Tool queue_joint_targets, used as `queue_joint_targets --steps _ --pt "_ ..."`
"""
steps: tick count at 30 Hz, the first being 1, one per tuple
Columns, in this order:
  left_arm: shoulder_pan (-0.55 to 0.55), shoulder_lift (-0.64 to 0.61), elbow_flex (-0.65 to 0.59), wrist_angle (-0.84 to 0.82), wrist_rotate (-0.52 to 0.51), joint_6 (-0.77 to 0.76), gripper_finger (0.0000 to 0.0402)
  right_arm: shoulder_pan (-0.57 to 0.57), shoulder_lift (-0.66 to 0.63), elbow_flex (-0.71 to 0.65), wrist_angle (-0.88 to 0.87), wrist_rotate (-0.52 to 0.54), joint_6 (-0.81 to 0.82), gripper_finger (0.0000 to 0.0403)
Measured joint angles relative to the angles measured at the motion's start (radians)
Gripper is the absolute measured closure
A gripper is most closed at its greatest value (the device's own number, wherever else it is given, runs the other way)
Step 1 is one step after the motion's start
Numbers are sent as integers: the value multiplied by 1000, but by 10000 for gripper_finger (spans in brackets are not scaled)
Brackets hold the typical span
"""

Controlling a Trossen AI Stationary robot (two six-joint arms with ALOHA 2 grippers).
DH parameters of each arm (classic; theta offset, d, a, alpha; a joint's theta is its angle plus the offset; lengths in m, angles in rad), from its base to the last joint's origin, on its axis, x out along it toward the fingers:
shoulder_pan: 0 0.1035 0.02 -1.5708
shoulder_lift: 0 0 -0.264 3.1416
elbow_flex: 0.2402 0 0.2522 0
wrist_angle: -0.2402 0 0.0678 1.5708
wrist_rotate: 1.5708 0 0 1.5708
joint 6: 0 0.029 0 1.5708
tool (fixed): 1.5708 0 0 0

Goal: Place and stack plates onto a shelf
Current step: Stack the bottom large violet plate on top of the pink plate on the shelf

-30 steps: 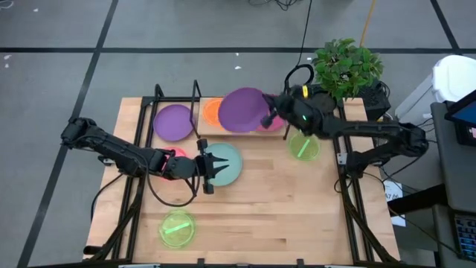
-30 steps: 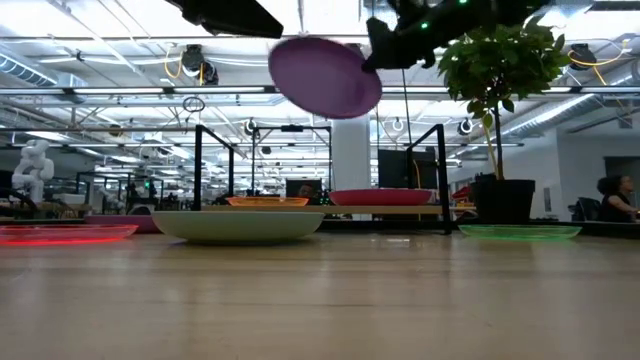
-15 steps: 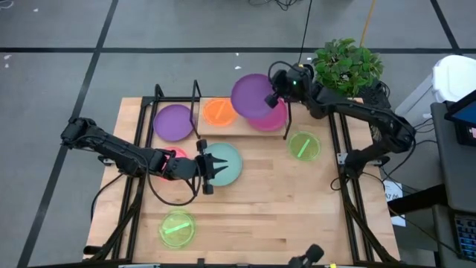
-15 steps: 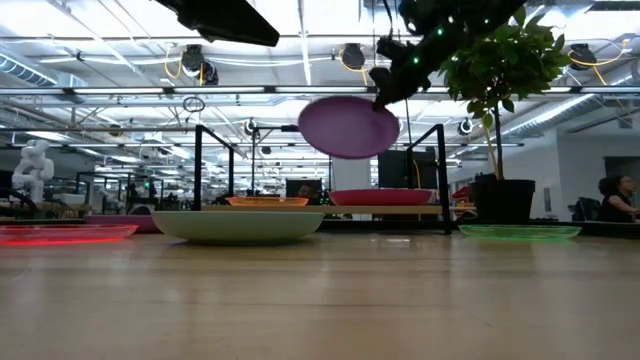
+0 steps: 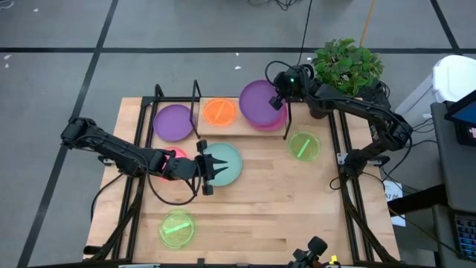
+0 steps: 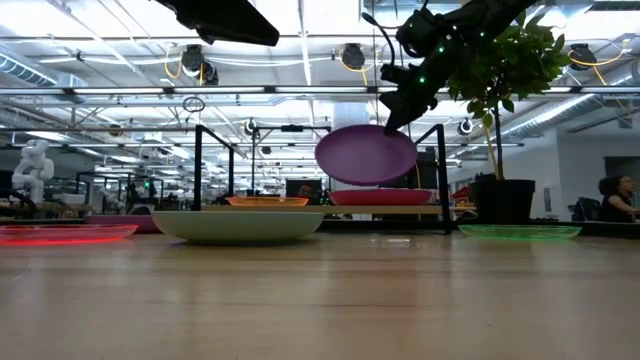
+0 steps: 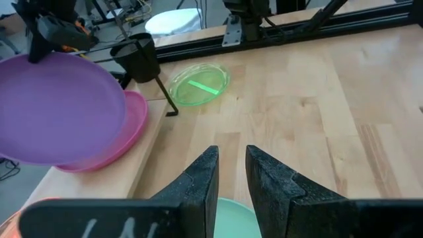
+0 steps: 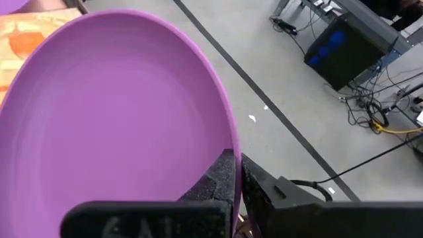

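My right gripper (image 5: 278, 97) is shut on a large purple plate (image 5: 259, 99), which hangs just over the magenta plate (image 5: 274, 122) on the right half of the shelf (image 5: 242, 123). An orange plate (image 5: 219, 112) lies on the shelf's left half. A second purple plate (image 5: 173, 121) lies by the shelf's left end. My left gripper (image 5: 207, 165) hovers over the teal plate (image 5: 226, 164) on the table, its fingers (image 7: 201, 182) a narrow gap apart with nothing between them. A red plate (image 5: 175, 154) shows beneath the left arm. My right gripper pinches the purple plate's rim (image 8: 229, 143) between its two fingers, one on the upper face and one on the underside. The fingers come from the table's right, slanting down. The plate (image 6: 366, 155) is lifted clear, slightly tilted, close above the magenta plate (image 6: 380, 197).
Two green plates lie on the table, one right of the shelf (image 5: 303, 145) and one near the front left (image 5: 177, 228). A potted plant (image 5: 346, 68) stands at the far right corner. The shelf's black end frames (image 6: 442, 175) rise beside the held plate.
My right gripper has carried the purple plate toward the table's right and far edges, over the magenta plate. It has tipped downward, so the plate has sunk and flattened from a steep tilt to nearly level. The left arm has kept still.
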Motion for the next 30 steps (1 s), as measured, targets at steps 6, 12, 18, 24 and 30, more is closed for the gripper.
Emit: queue_joint_targets --steps 6,12,18,24,30 --pt "0 0 0 0 0 -2 318 0 0 0 -23 1 -10 398" --pt "0 0 0 0 0 -3 318 0 0 0 -22 3 -43 397" --pt "0 0 0 0 0 1 318 1 0 0 -21 4 -73 397" --pt "0 0 0 0 0 3 318 1 0 0 -22 4 -88 378" --pt "0 0 0 0 0 3 318 1 0 0 -21 7 -88 338"
